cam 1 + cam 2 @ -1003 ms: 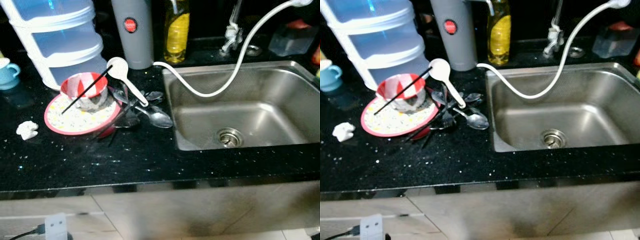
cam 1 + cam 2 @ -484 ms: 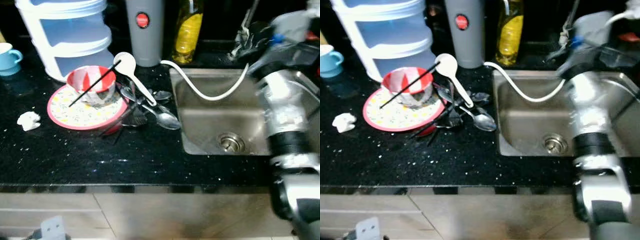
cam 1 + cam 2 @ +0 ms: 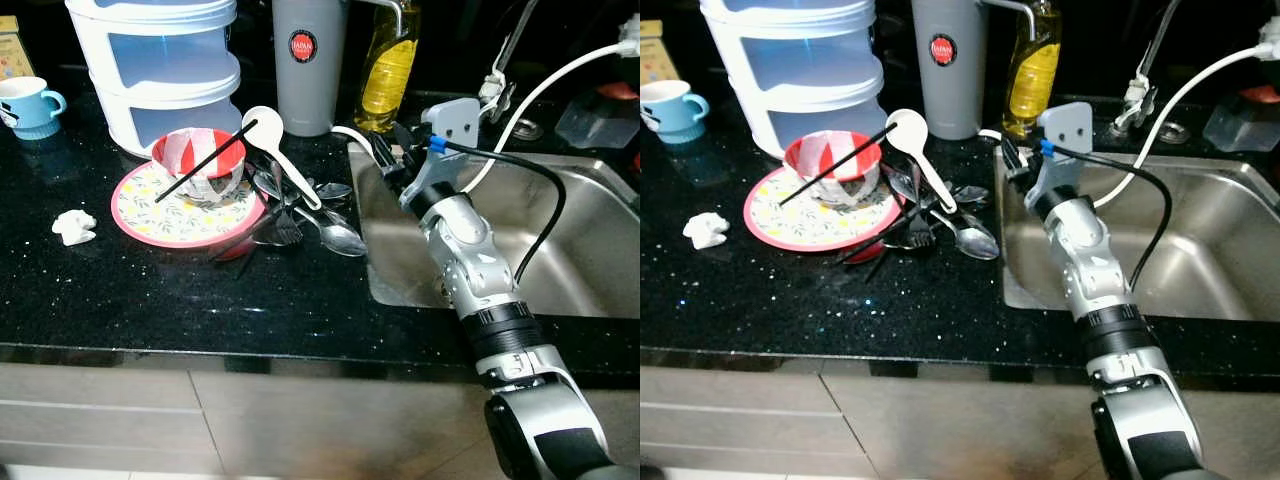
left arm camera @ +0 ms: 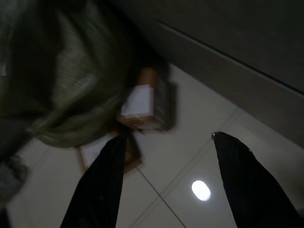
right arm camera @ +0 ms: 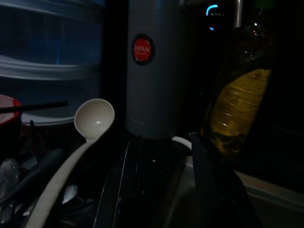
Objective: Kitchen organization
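A red-and-white bowl (image 3: pixel 198 164) sits on a floral plate (image 3: pixel 170 212), and a black chopstick (image 3: pixel 205 160) lies across it. A white ladle-like spoon (image 3: pixel 281 152) rests on a heap of metal spoons and forks (image 3: pixel 315 218) beside the plate. My right gripper (image 3: pixel 388 155) hovers over the sink's near-left back corner, just right of the cutlery. It is open, holding nothing. In the right wrist view its fingers (image 5: pixel 119 190) point at the grey flask (image 5: pixel 153 71), with the white spoon (image 5: pixel 94 118) off to their left. My left gripper (image 4: pixel 171 137) hangs open above the floor.
A steel sink (image 3: pixel 585 235) with a white hose (image 3: pixel 545 95) is on the right. A yellow soap bottle (image 3: pixel 388 62), a grey flask (image 3: pixel 308 60) and a white stacked container (image 3: pixel 165 70) line the back. A blue cup (image 3: pixel 28 105) and a crumpled tissue (image 3: pixel 75 227) lie left.
My right arm has come up into view and swung left across the sink to its left back corner. The head camera has shifted; the dishes have stayed put.
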{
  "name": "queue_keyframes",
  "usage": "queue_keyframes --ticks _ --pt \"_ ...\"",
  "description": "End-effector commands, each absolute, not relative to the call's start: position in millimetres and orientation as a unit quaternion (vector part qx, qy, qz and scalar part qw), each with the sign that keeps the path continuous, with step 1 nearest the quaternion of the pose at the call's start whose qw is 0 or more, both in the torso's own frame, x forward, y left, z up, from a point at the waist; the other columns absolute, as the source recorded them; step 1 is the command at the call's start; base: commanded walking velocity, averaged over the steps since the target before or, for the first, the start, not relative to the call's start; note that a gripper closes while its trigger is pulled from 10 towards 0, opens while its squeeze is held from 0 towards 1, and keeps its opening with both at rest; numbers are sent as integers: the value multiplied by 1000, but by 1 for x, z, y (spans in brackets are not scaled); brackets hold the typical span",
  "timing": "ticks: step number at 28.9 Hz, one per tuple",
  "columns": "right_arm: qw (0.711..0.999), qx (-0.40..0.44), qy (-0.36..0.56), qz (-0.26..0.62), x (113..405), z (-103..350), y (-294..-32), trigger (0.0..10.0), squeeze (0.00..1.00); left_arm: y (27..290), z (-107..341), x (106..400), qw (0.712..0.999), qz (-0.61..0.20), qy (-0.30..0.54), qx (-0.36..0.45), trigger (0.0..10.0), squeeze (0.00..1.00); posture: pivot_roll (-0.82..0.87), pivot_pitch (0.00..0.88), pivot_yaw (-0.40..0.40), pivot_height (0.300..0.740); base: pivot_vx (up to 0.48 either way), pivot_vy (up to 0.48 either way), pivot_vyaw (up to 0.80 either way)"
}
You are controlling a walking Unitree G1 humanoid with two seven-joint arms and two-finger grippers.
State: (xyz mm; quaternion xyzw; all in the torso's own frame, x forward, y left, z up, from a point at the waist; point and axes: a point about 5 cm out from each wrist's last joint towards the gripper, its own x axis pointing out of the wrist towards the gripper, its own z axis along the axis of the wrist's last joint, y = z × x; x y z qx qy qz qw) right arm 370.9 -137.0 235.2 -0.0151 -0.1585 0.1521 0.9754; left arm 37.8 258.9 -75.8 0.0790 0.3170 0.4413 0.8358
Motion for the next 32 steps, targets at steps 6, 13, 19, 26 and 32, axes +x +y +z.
queue_keyframes --ticks 6,13,19,26,32 --pt "978 -14 -144 153 373 236 -134 10000 0 268 -57 19 809 512 257 134 10000 0 184 23 -124 740 0 0 0" --pt "977 -17 -136 166 375 234 -129 10000 0 279 8 54 806 561 104 160 10000 0 194 31 -144 740 0 0 0" --pt "976 -19 -131 170 376 234 -128 10000 0 268 99 116 813 545 -42 201 10000 0 189 28 -149 740 0 0 0" --pt "977 -21 -131 170 377 234 -128 10000 0 239 161 151 823 478 -164 259 10000 0 181 21 -144 740 0 0 0" --pt "977 -20 -128 168 378 231 -128 10000 0 198 198 189 876 338 -216 269 10000 0 183 18 -144 740 0 0 0"
